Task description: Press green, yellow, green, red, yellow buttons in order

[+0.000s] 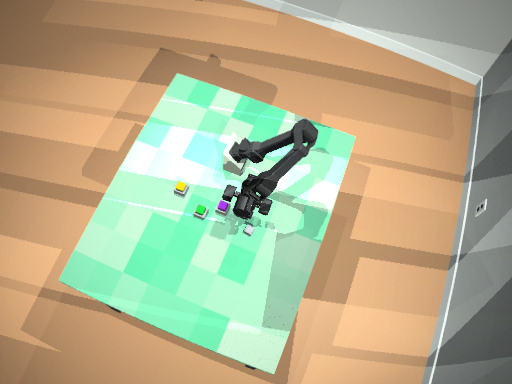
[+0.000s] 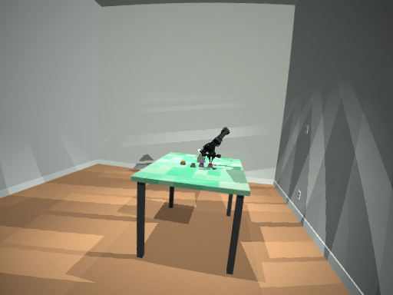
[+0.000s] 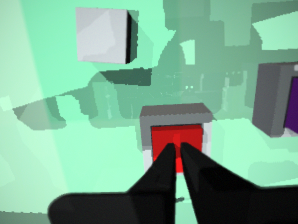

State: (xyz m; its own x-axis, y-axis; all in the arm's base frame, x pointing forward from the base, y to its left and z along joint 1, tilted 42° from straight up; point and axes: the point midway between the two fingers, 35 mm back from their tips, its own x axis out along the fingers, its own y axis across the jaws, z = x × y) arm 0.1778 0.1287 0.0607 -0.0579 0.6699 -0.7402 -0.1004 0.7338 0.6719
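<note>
Wrist view shows the claw [image 3: 177,146] clenched on nothing, its tips over the near edge of the red button [image 3: 176,141], which sits on the green surface [image 3: 50,165] beside the purple button [image 3: 292,107]. Step four looks in hand; next it needs a firm push down, then release, avoiding the grey block [image 3: 102,35]

Purple button [image 3: 292,102] cut off, seemingly.

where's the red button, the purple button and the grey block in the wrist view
red button [image 3: 176,141], wrist view, on its red cap just ahead of the fingertips
purple button [image 3: 291,109], wrist view, on the purple cap at the right edge
grey block [image 3: 101,35], wrist view, on its pale top face
</note>
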